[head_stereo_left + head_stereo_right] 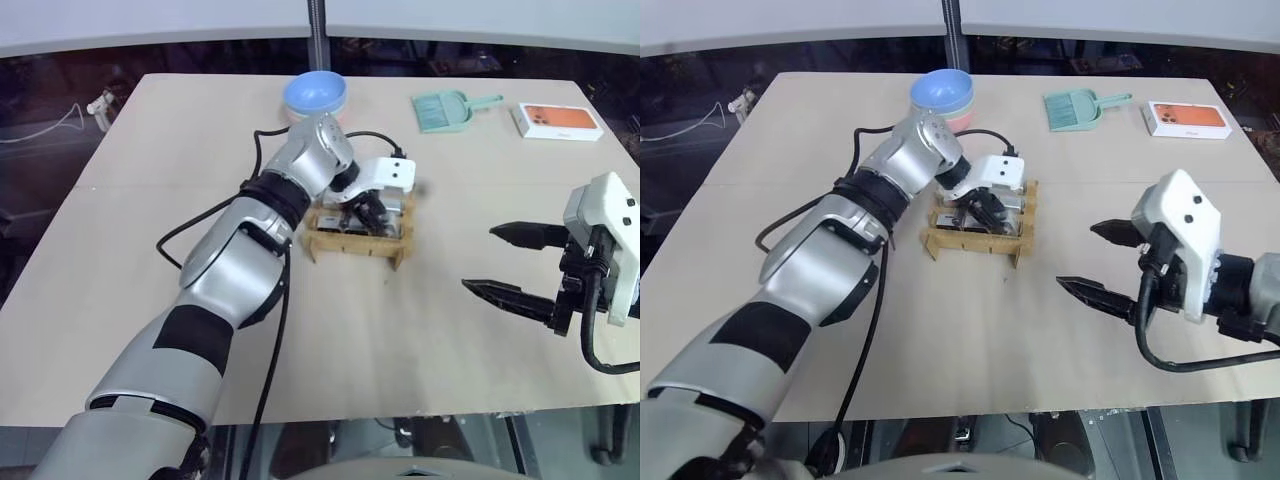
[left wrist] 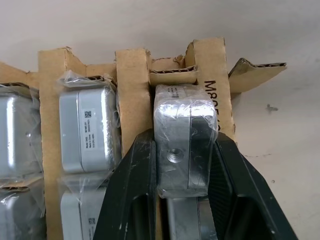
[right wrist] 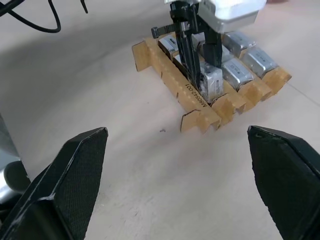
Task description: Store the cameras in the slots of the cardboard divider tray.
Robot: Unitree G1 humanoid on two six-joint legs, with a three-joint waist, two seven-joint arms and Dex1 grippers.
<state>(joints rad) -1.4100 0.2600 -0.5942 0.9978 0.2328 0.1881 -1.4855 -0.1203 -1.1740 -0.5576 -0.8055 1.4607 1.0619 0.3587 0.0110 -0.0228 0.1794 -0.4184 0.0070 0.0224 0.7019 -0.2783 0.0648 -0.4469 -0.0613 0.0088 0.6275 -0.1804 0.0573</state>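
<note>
- The left gripper (image 2: 182, 165) points steeply down into the cardboard divider tray (image 1: 322, 243), its two black fingers (image 2: 131, 185) standing on either side of one camera (image 2: 180, 135). The left finger lies against the camera's side; whether the pinch is firm or slackening I cannot tell.
- That camera sits in a slot at the tray's near-right corner, wrapped in clear film, a small threaded hole on the face turned up toward the wrist. Its long axis runs down into the slot.
- Cardboard strips stand close on both sides of the fingers; the strip just beside the right finger bears printed lettering (image 2: 214, 107).
- In the neighbouring slots lie more cameras (image 2: 90, 127), silver, film-wrapped, each with a small label, all seated the same way.
- The tray stands on its notched feet near the middle of the tan table (image 1: 400, 340), its long side running left to right.
- The right gripper (image 1: 505, 262) hovers well apart to the right of the tray, above bare table, fingers spread wide and holding nothing, pointing leftward toward the tray.
- At the far edge of the table: stacked bowls (image 1: 315, 97) behind the tray, a teal dustpan (image 1: 445, 110) to the right, and an orange-and-white flat box (image 1: 558, 121) farther right.
- A black cable (image 1: 262, 150) loops beside the left arm.
</note>
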